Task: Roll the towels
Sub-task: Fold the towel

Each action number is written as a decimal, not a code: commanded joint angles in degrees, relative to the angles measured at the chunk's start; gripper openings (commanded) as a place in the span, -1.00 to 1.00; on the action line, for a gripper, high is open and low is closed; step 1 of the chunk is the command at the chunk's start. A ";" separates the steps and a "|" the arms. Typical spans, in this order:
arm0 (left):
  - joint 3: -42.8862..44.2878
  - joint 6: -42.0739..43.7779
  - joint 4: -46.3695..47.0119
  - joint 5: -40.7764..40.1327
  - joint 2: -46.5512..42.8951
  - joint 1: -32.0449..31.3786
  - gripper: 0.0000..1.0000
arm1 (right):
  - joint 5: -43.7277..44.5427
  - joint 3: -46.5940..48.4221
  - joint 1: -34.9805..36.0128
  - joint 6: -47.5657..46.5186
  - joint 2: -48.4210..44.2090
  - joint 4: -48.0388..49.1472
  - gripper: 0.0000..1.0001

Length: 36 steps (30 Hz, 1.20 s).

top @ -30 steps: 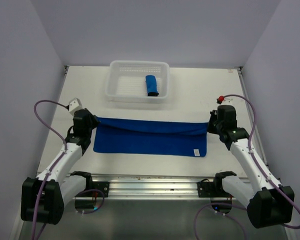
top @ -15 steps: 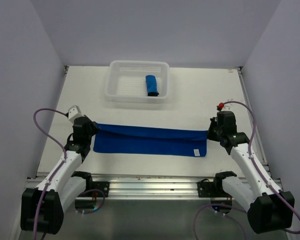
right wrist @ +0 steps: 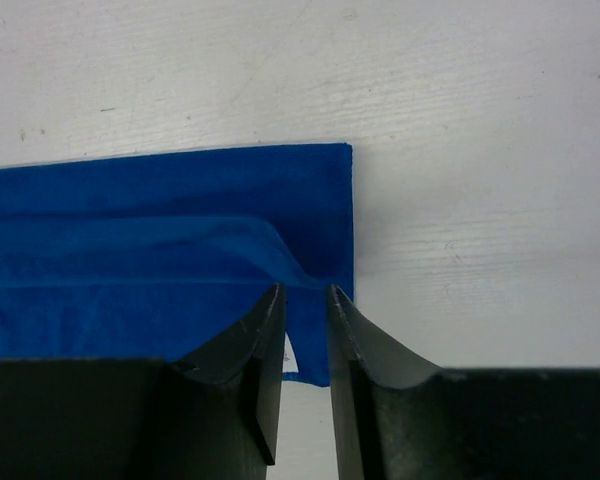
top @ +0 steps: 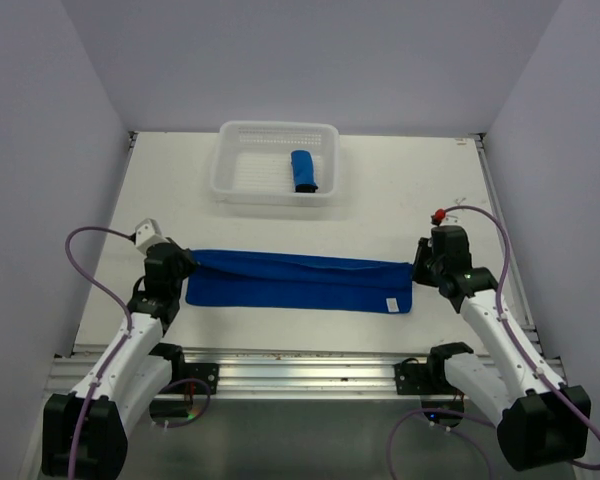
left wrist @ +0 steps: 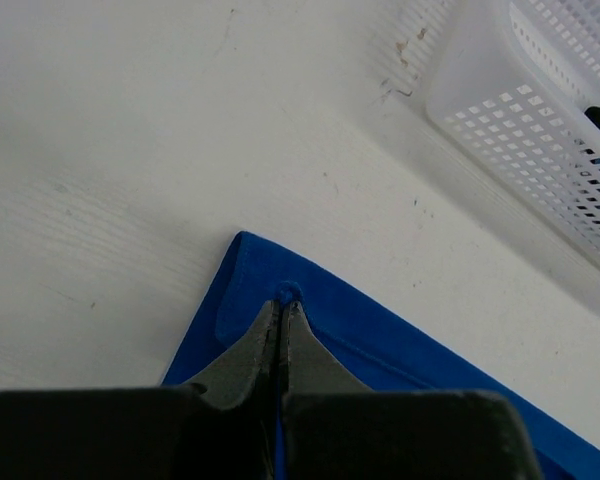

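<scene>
Two towels to track. Top view: one rolled royal-blue cloth towel point(top: 302, 171) sits inside the white perforated plastic basket point(top: 225, 185) at the far side. The flat royal-blue cloth towel point(top: 300, 283) lies folded into a long strip on the white worktop point(top: 380, 210), between the left fingers point(top: 187, 260) and the right fingers point(top: 416, 266). From up here the wrist bodies hide both sets of tips. You can't read either grip from this view.

Left wrist view: your fingers are pressed together, pinching a small nub of the flat towel's far left corner. The risk is that if you pull with only this end held, the strip drags askew and the fold opens. Most of the cloth is cut off at the bottom. The rolled towel shows only as a blue sliver at the right edge.

Right wrist view: your fingers stand a little apart, with white worktop showing in the gap. A raised ridge of the top layer runs up to the tips. You can't tell whether it touches a finger. The risk is that the ridge stays humped and the layers sit uneven, so the roll starts crooked or loose. The strip's left end is out of frame.
</scene>
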 commanded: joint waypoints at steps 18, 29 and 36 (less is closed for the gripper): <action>-1.48 -0.55 -2.97 -1.76 -2.93 0.46 -0.20 | -0.79 4.87 1.12 2.72 4.97 4.26 -0.35; 5.55 1.47 -3.06 -1.33 2.77 0.46 -0.04 | 2.46 8.04 0.94 1.40 18.95 11.55 -0.31; 6.87 2.00 -1.31 0.69 4.98 0.46 0.02 | 2.81 9.89 0.59 1.13 26.51 15.24 -0.30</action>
